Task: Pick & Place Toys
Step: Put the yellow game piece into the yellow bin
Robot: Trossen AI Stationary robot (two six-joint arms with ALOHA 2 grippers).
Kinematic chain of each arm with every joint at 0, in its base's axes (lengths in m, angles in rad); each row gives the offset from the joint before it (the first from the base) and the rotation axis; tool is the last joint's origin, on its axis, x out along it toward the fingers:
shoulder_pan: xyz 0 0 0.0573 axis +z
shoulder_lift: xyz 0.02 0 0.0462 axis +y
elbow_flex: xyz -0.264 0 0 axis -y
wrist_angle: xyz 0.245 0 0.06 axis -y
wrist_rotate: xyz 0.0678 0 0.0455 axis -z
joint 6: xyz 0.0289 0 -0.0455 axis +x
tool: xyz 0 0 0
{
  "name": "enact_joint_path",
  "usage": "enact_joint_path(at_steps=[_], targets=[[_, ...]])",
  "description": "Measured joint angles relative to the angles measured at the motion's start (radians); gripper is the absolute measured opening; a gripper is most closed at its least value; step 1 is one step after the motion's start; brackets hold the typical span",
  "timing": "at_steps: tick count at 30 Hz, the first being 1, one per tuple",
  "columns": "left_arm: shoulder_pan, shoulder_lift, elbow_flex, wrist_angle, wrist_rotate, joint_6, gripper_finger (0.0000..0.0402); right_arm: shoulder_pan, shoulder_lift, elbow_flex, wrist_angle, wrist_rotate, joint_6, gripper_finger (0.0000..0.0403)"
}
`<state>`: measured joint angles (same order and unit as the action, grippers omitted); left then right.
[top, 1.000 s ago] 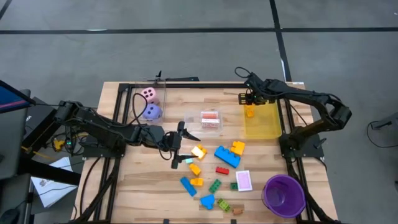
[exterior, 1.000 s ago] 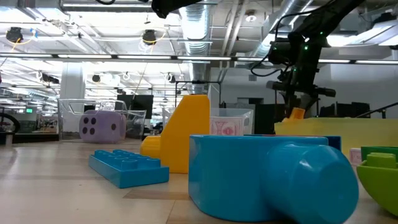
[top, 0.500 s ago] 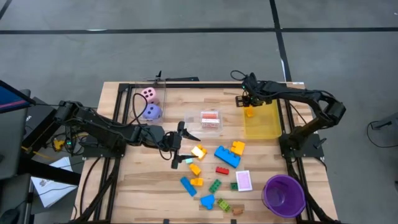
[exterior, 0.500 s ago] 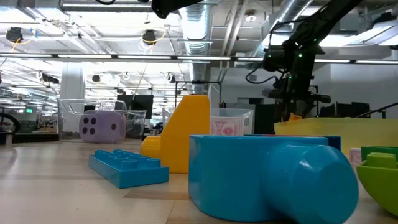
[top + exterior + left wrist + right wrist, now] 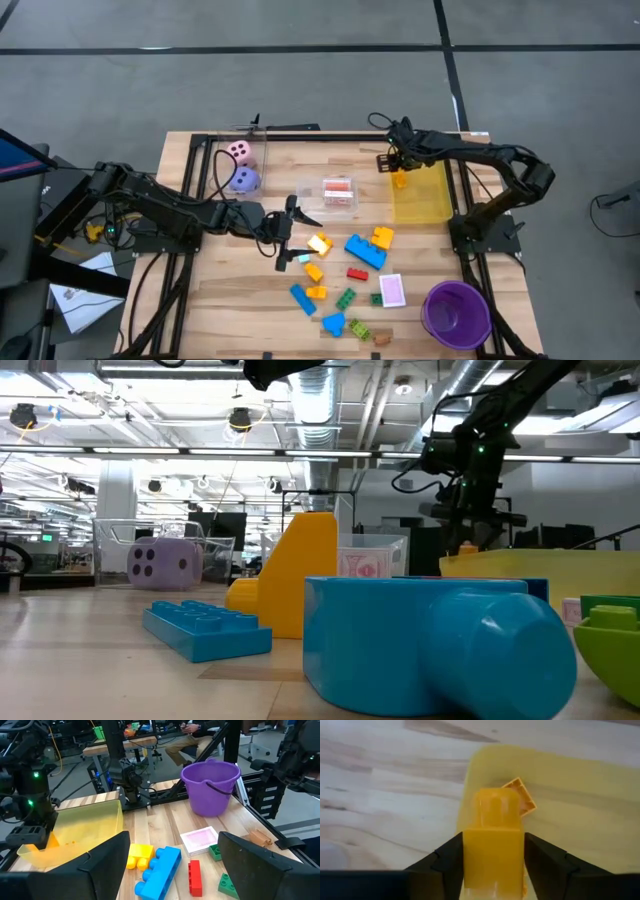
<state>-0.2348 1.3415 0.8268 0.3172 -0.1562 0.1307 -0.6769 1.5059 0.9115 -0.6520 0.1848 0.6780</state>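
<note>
Starting at the upper left of the high view, the pink die [image 5: 239, 151] and the purple die [image 5: 245, 180] already sit in the clear bin [image 5: 222, 160] at the back of the table [image 5: 240, 310], so that bit looks done. A little right of them, near the middle, a small clear box [image 5: 339, 193] holds pink-backed cards [image 5: 338, 189]. Below it, in the lower middle of the picture, lots of toys wait on the wood: the big blue brick [image 5: 365, 251], the yellow brick [image 5: 382, 237], a red brick [image 5: 357, 273], green bricks [image 5: 345, 298] and one loose pink card [image 5: 392, 290] (I would say most of the job is yet to do). The left gripper [image 5: 287, 232] hangs in the middle left of the frame, just beside that pile, with its fingers spread wide and nothing between them. In the upper right, the right gripper [image 5: 493, 857] reaches over the far left corner of the yellow bin [image 5: 425, 200], arm bent like an elbow. Its fingers sit on each side of a yellow block [image 5: 494, 845], which stands over the bin, with an orange brick [image 5: 521, 800] lying inside already. I think it is letting go now, but I cannot tell if the fingers really press the block. The purple cup [image 5: 456, 313] stands at the lower right.
</note>
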Motion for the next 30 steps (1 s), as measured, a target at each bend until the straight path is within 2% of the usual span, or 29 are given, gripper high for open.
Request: enact_joint_path(at_steps=[10, 22, 30], targets=[[0.0, 0.0, 0.0, -0.003, 0.0, 0.0, 0.0298, 0.001, -0.008, 0.007, 0.01, 0.0, -0.016, 0.0238], [0.0, 0.0, 0.0, -0.003, 0.001, 0.0, 0.0298, 0.012, -0.133, 0.036, 0.001, 0.029, -0.049, 0.0239], [0.0, 0.0, 0.0, -0.003, 0.001, 0.0, 0.0298, 0.138, -0.259, 0.036, 0.002, 0.136, -0.061, 0.024]])
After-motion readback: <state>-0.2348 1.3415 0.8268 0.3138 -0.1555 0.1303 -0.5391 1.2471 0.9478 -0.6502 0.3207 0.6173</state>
